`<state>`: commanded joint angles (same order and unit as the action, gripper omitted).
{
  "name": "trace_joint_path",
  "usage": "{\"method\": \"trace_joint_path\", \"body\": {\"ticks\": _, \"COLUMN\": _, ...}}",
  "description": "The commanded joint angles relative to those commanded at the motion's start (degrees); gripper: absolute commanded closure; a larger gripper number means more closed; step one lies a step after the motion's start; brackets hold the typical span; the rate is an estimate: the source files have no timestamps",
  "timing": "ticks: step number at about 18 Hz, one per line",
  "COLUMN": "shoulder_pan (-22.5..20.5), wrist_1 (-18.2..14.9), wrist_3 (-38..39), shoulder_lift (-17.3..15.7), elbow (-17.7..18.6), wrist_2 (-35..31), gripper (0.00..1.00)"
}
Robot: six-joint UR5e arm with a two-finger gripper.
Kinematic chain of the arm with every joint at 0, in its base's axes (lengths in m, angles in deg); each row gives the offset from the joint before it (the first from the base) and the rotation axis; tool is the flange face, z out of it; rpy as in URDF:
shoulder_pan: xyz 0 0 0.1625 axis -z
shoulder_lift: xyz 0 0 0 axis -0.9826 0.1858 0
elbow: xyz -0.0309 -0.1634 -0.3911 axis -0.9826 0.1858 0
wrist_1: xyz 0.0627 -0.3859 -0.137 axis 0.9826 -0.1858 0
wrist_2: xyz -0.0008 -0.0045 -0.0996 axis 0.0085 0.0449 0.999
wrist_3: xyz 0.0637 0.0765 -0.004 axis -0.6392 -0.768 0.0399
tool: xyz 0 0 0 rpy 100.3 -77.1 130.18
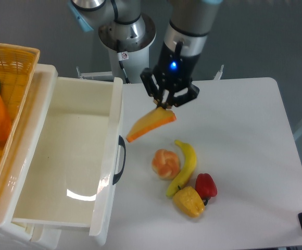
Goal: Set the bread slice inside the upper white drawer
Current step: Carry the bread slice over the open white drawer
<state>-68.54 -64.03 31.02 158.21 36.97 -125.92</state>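
Note:
The bread slice [150, 124], golden-yellow with an orange-brown crust, hangs tilted in the air above the table, its low end toward the drawer. My gripper [165, 105] is shut on its upper right corner. The upper white drawer [67, 156] stands pulled open at the left, its deep tray bare inside and its black curved handle [121, 159] facing right. The slice's lower tip is just right of the drawer's front wall, above the handle.
On the table lie a round orange-white bun [165, 163], a yellow banana [184, 165], a red pepper [205, 186] and a yellow pepper [188, 201]. A woven yellow basket [5, 99] with produce sits left of the drawer. My own base [125, 36] stands behind.

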Motion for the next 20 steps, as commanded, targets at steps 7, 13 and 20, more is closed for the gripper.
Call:
{"method": "trace_joint_path", "body": {"ticks": 7, "shoulder_pan": 4.38, "wrist_1": -0.80, "wrist_3": 7.03, "shoulder_lift": -2.82, "elbow": 2.11, "wrist_2": 2.47, "gripper": 1.00}}
{"method": "trace_joint_path", "body": {"ticks": 13, "shoulder_pan": 7.38, "wrist_1": -0.62, "wrist_3": 9.06, "shoulder_lift": -2.29, "elbow": 3.34, "wrist_2": 2.56, "gripper": 1.00}}
{"method": "trace_joint_path", "body": {"ticks": 20, "shoulder_pan": 11.51, "wrist_1": -0.54, "wrist_3": 11.34, "shoulder_lift": -0.01, "elbow": 4.13, "wrist_2": 2.12, "gripper": 0.92}}
